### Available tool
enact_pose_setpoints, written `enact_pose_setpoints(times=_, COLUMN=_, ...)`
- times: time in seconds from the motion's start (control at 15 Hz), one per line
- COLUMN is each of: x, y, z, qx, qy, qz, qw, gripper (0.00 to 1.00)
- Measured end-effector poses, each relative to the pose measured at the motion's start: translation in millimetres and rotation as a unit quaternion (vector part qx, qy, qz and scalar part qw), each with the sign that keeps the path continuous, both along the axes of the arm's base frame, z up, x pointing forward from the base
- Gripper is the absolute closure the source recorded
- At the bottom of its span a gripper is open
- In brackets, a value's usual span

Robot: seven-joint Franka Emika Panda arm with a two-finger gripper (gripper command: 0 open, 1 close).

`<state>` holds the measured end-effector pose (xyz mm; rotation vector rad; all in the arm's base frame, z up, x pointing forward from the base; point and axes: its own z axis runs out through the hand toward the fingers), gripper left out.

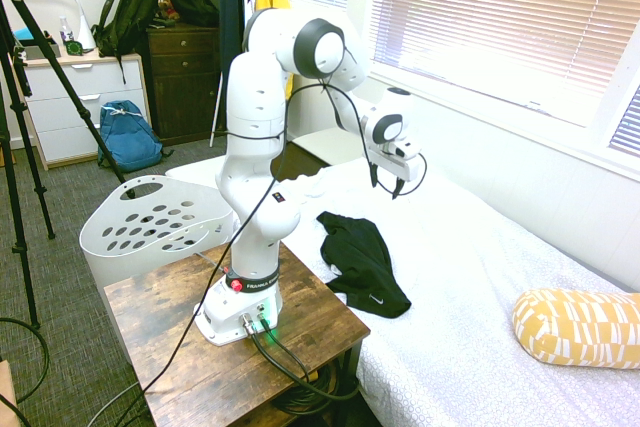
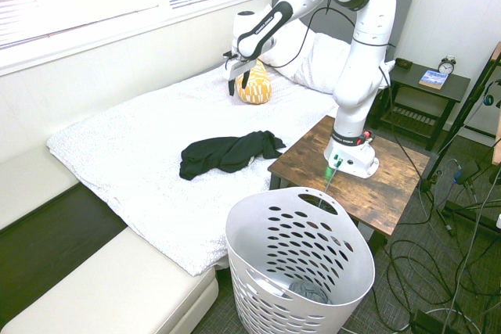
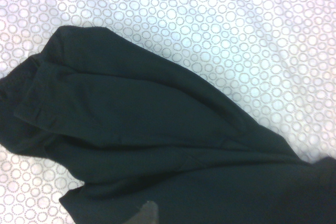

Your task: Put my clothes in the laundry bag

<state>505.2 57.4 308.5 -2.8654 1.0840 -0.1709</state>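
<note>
The black garment [image 1: 362,262] lies crumpled on the white bed cover near the bed's edge by the wooden table, its small white logo at the near hem. It also shows in the second exterior view [image 2: 227,152] and fills most of the wrist view [image 3: 157,145]. My gripper [image 1: 386,185] hangs in the air above the bed, over and a little beyond the garment, clearly apart from it. Its fingers [image 2: 232,87] are open with nothing between them. The white laundry basket [image 1: 150,222] stands on the floor beside the table, rim up [image 2: 258,209].
A wooden table [image 1: 170,347] bearing the arm sits beside the bed, next to the basket. A yellow patterned pillow [image 1: 575,325] lies further along the bed, white pillows [image 2: 321,60] behind it. Something grey [image 2: 309,291] lies in the basket's bottom. A blue backpack [image 1: 128,135] leans on the dresser.
</note>
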Motion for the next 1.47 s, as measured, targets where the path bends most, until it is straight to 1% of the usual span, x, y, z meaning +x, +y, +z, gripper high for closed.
enact_pose_setpoints(times=0.13, x=16.2, y=8.1, z=-44.8, qx=0.009, qy=0.006, qz=0.026, qw=1.000, gripper=0.00)
enact_pose_setpoints(times=0.27, x=22.4, y=18.8, z=-84.5, qx=0.027, qy=0.020, qz=0.052, qw=0.998, gripper=0.00)
enact_pose_setpoints(times=0.53, x=10.9, y=50.9, z=-147.6, qx=0.045, qy=0.057, qz=0.096, qw=0.993, gripper=0.00)
enact_pose_setpoints(times=0.73, x=8.4, y=48.5, z=-212.8, qx=0.033, qy=0.075, qz=0.111, qw=0.990, gripper=0.00)
enact_pose_setpoints(times=0.87, x=25.9, y=33.7, z=-259.1, qx=0.023, qy=0.084, qz=0.118, qw=0.989, gripper=0.00)
enact_pose_setpoints(times=1.0, x=43.3, y=30.2, z=-294.4, qx=0.022, qy=0.087, qz=0.128, qw=0.988, gripper=0.00)
enact_pose_setpoints(times=1.07, x=45.6, y=32.8, z=-308.0, qx=0.023, qy=0.090, qz=0.132, qw=0.987, gripper=1.00)
enact_pose_setpoints(times=1.2, x=44.9, y=38.6, z=-324.7, qx=0.029, qy=0.095, qz=0.135, qw=0.986, gripper=1.00)
enact_pose_setpoints(times=1.47, x=46.3, y=40.2, z=-326.8, qx=0.031, qy=0.094, qz=0.140, qw=0.985, gripper=1.00)
